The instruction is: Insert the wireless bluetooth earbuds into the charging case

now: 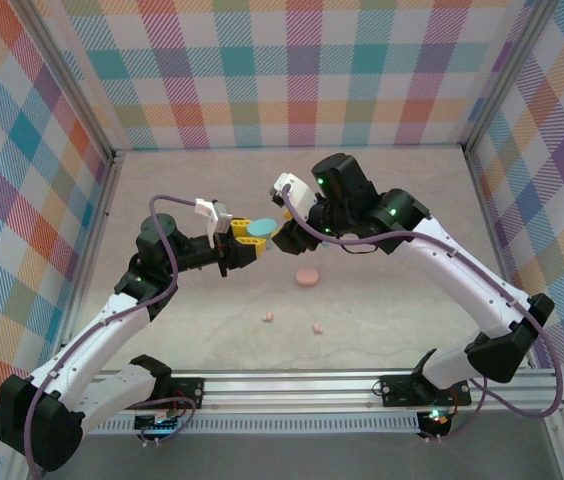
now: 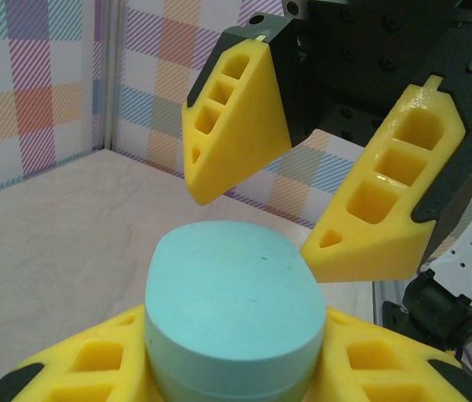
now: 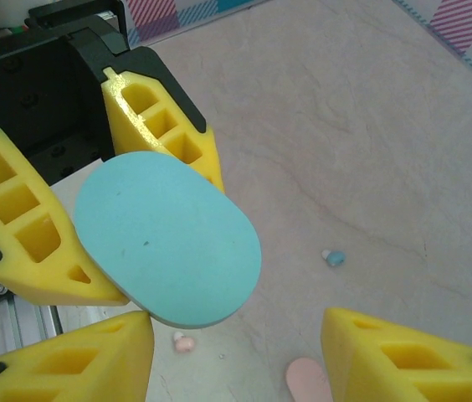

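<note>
Left hand (image 1: 246, 244) clamped on the blue case (image 3: 169, 239), held clear of the table (image 1: 392, 200) — right hand (image 2: 307, 172) released, fingers (image 2: 236, 126) spread just beside that case.

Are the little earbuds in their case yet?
Not yet; nothing is done. Pink earbuds and a blue earbud lie loose on the table. The left gripper holds the blue case, lid shut; the right gripper is open beside it. Opening it and loading all buds remain.

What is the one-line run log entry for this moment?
left gripper: shut on round light blue plastic charging case, lid closed | right gripper: open, facing case | tiny pale pink plastic earbuds: on table
</note>
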Available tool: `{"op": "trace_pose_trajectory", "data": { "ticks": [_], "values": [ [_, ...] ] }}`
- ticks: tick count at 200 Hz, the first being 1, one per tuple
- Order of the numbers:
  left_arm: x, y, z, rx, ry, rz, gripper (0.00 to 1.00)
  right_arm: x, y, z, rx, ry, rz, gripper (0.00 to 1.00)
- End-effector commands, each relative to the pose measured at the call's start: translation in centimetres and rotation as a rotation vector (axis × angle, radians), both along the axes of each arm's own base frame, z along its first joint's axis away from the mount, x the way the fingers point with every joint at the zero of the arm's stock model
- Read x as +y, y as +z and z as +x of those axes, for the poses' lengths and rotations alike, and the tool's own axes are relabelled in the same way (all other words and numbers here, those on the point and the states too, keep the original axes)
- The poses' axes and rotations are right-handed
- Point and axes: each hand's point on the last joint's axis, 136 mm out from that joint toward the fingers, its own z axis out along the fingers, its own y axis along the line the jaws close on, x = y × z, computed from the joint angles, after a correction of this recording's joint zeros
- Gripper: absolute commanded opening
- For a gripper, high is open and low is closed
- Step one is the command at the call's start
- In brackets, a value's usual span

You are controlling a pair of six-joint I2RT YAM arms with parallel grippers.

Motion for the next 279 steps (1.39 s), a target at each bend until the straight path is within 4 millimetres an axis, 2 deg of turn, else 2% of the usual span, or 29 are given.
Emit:
{"op": "trace_pose_trajectory", "data": {
  "ticks": [1, 64, 78, 96, 124, 133, 153, 192, 217, 238, 279],
  "values": [
    [-0.7, 0.3, -1.7, -0.012, -0.089, 0.002, 0.24, -0.1, 2.1, 2.1, -0.06, -0.063, 0.042, 0.55],
    [-0.9, 0.4, -1.7, -0.011, -0.098, 0.002, 0.24, -0.3, 2.2, 2.5, -0.028, -0.061, 0.057, 0.54],
    [-0.8, 0.3, -1.7, -0.012, -0.095, 0.006, 0.24, -0.1, 2.1, 1.4, -0.008, -0.007, 0.07, 0.55],
    [-0.8, 0.2, -1.8, -0.017, -0.098, 0.012, 0.24, 0.1, 2.0, -1.1, 0.0, 0.112, 0.118, 0.6],
    [-1.0, 0.5, -2.1, -0.023, -0.125, 0.02, 0.24, -0.6, 1.3, -4.3, -0.024, 0.268, 0.176, 0.64],
    [-1.0, 0.6, -2.3, -0.023, -0.139, 0.023, 0.24, -0.7, 1.2, -4.8, -0.033, 0.293, 0.175, 0.64],
    [-1.2, 0.8, -2.6, -0.017, -0.169, 0.026, 0.24, -0.8, 1.2, -4.4, -0.051, 0.296, 0.15, 0.64],
    [-1.5, 1.0, -2.9, -0.012, -0.208, 0.024, 0.24, 0.0, 1.1, -5.0, -0.015, 0.364, 0.15, 0.64],
    [-1.7, 1.1, -3.1, -0.004, -0.234, 0.026, 0.24, 0.2, 0.9, -4.5, -0.02, 0.359, 0.131, 0.64],
    [-1.8, 1.0, -3.4, 0.001, -0.256, 0.033, 0.24, 0.3, 1.2, -4.3, -0.027, 0.367, 0.127, 0.59],
    [-2.0, 1.2, -3.8, -0.005, -0.28, 0.033, 0.24, 0.6, 0.4, -4.3, 0.002, 0.384, 0.104, 0.54]
  ]
}}
